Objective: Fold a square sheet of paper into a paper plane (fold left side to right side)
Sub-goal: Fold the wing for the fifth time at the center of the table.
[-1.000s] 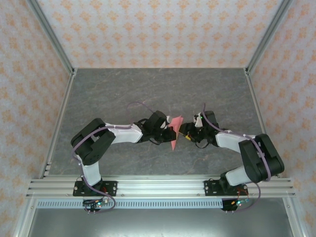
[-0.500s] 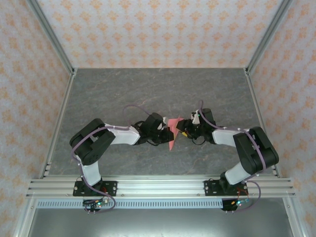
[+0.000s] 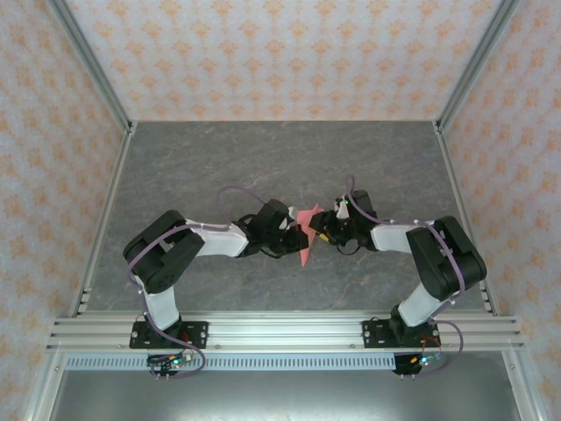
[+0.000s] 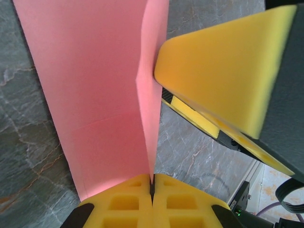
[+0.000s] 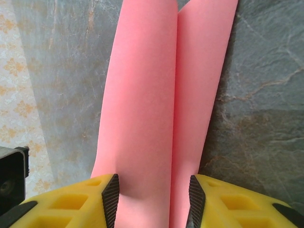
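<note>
— Tally, starting from the left?
— Two arms, two grippers, one pink sheet.
— Left arm first, then.
— Folded hard at the elbow, forearm low, reaching rightward to the middle of the grey table (image 3: 219, 167). Left gripper (image 3: 296, 236) clenched tight on the square sheet of paper (image 3: 308, 224), with yellow pads (image 4: 126, 204) meeting on a creased edge.
— And the sheet?
— Over mid-table, right between both grippers. Folded lengthwise, one flap standing off the other.
— Then the right?
— Mirrors the left: bent elbow, forearm pointing leftward. Right gripper (image 5: 153, 199) spread, both fingers to the right of the sheet's raised flap, pink paper showing through the gap between them. Touching or merely close, cannot tell.
</note>
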Controlling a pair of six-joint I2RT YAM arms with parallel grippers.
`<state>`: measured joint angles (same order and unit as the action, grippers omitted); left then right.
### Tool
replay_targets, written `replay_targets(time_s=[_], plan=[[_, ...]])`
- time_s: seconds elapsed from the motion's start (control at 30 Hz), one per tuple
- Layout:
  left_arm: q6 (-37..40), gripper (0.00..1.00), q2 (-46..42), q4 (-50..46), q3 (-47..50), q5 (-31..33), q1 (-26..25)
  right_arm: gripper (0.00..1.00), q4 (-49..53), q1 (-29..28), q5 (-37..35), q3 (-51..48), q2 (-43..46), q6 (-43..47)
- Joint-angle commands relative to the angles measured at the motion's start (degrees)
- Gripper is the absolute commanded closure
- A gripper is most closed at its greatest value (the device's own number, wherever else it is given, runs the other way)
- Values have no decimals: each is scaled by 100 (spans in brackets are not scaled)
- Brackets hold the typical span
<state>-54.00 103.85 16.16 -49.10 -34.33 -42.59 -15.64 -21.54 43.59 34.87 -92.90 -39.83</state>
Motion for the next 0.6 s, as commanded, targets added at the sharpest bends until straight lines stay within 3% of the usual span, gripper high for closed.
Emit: replay_targets(time_s=[0.0, 0.57], plan=[[-14, 96, -157, 92, 19, -15, 40, 54, 238, -60, -189, 196, -136, 80], [150, 85, -422, -231, 57, 92, 109, 55, 543, -62, -334, 270, -329, 187]])
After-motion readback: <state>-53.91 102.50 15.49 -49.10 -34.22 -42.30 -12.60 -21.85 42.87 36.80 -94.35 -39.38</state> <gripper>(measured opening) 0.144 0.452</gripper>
